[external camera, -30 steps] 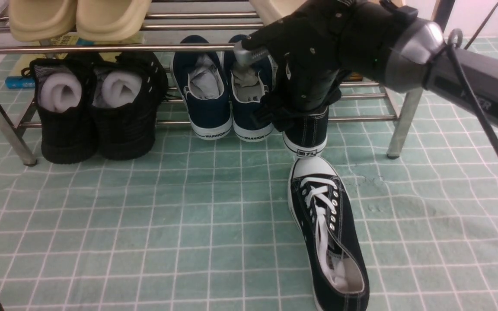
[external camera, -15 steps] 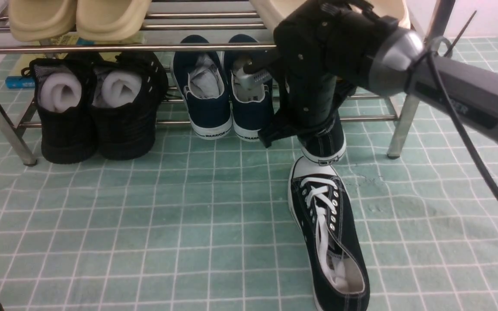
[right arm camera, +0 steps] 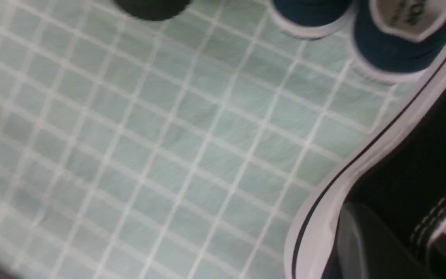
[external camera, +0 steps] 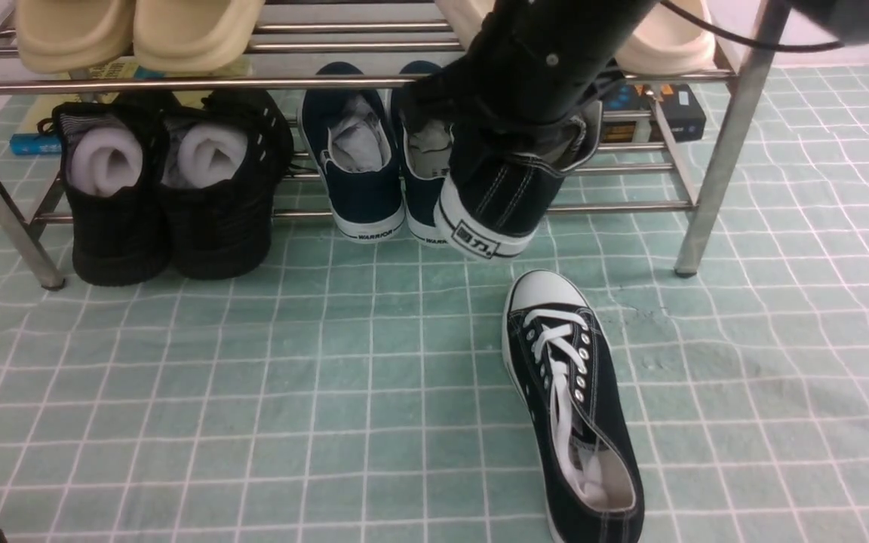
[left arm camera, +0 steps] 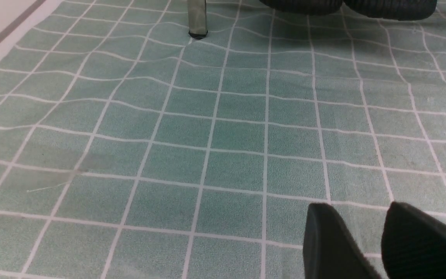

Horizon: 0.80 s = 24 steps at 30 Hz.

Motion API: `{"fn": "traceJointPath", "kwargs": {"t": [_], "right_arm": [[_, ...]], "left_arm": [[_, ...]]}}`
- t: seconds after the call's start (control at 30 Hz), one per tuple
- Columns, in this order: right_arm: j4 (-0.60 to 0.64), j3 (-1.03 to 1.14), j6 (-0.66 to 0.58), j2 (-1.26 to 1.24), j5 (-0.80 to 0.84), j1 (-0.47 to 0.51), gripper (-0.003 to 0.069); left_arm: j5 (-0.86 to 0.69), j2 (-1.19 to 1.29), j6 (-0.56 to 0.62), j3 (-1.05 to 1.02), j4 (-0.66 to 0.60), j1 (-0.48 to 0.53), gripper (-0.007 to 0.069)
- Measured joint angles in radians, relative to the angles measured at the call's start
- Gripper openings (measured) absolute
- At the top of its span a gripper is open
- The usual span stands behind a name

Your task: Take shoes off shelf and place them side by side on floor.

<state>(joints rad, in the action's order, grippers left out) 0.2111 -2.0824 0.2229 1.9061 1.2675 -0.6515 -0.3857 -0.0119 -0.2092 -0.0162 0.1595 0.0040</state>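
Two chunky black sneakers (external camera: 216,219), each stuffed with a white roll (external camera: 106,162), stand left of navy WARRIOR slip-ons (external camera: 359,185). Beige slides (external camera: 133,30) sit above them; a dark box (external camera: 668,109) lies far right, behind.

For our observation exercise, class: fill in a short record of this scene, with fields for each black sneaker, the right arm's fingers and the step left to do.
lifted sneaker: in the air in front of the shelf, heel toward the camera
right fingers: shut on the lifted sneaker's heel end
floor sneaker: lying on the floor, toe toward the shelf
left to do: set the lifted sneaker beside the floor sneaker
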Motion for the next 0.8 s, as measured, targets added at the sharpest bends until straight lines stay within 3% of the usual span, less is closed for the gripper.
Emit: {"fn": "traceJointPath", "kwargs": {"t": [0.23, 0.53, 0.8], "right_arm": [[0.021, 0.238, -0.008, -0.129, -0.005, -0.074, 0.0016], [0.024, 0.329, -0.016, -0.095, -0.003, -0.294, 0.0017], [-0.020, 0.331, 0.002, 0.024, -0.013, -0.318, 0.0020]], "left_arm": [[0.000, 0.000, 0.000, 0.000, 0.000, 0.000, 0.0242], [0.000, 0.000, 0.000, 0.000, 0.000, 0.000, 0.0242], [0.000, 0.000, 0.000, 0.000, 0.001, 0.000, 0.0242]]}}
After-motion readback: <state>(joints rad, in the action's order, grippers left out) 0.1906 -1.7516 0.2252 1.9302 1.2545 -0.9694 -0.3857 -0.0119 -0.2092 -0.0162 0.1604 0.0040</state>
